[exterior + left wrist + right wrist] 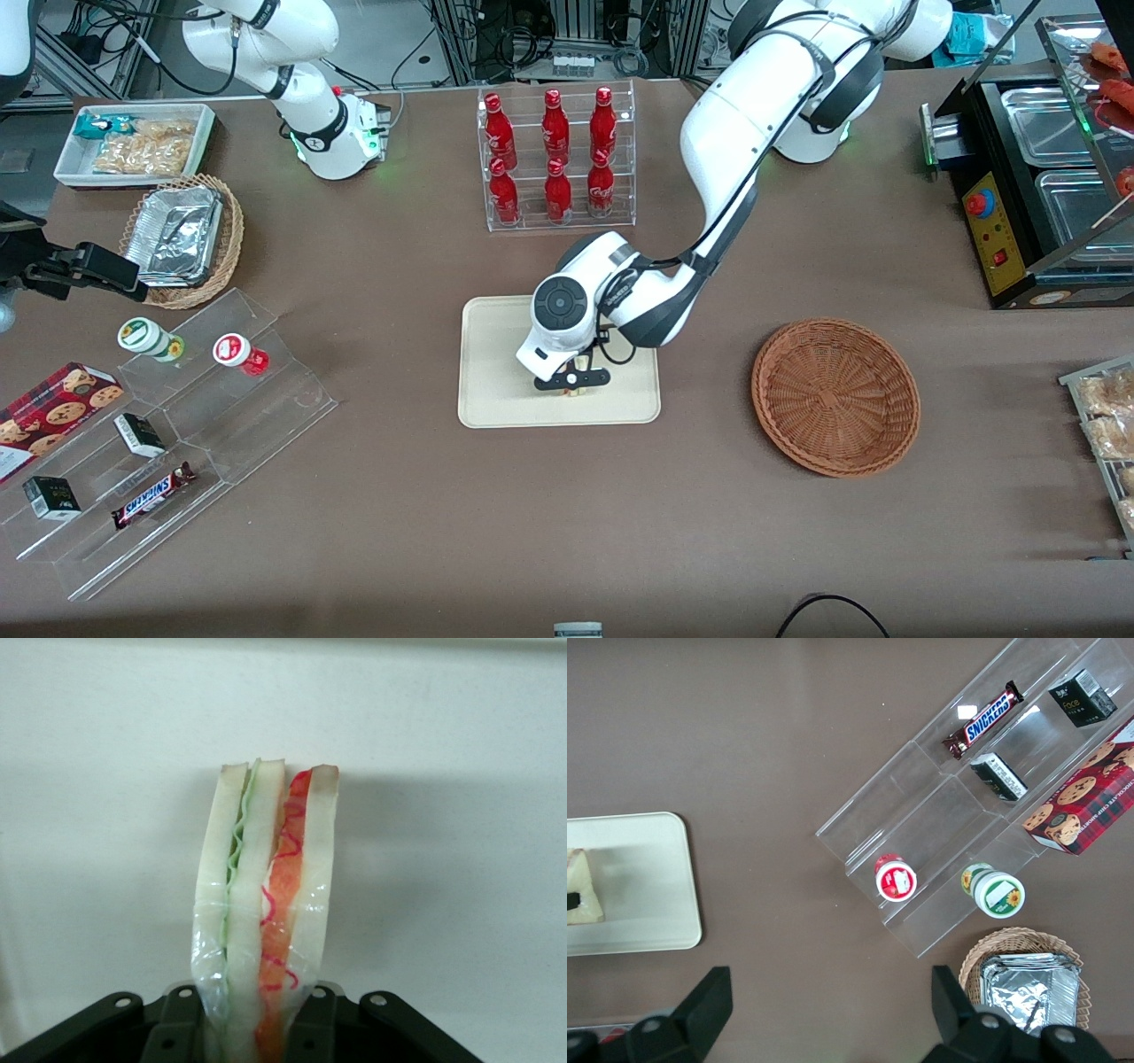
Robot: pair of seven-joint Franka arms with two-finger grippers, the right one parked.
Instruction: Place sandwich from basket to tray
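Hovering low over the tray [496,390], the gripper [571,383] was clamped on the sandwich [266,904]; opening slowly looked wise, so the sandwich stayed upright

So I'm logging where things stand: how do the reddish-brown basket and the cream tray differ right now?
The basket is round, woven and reddish-brown; the tray is flat, rectangular and cream. The basket holds nothing visible, while the tray has the sandwich over it, gripped in the claw. The basket lies toward the working arm's end; the tray sits mid-table. Both rest on the brown table.
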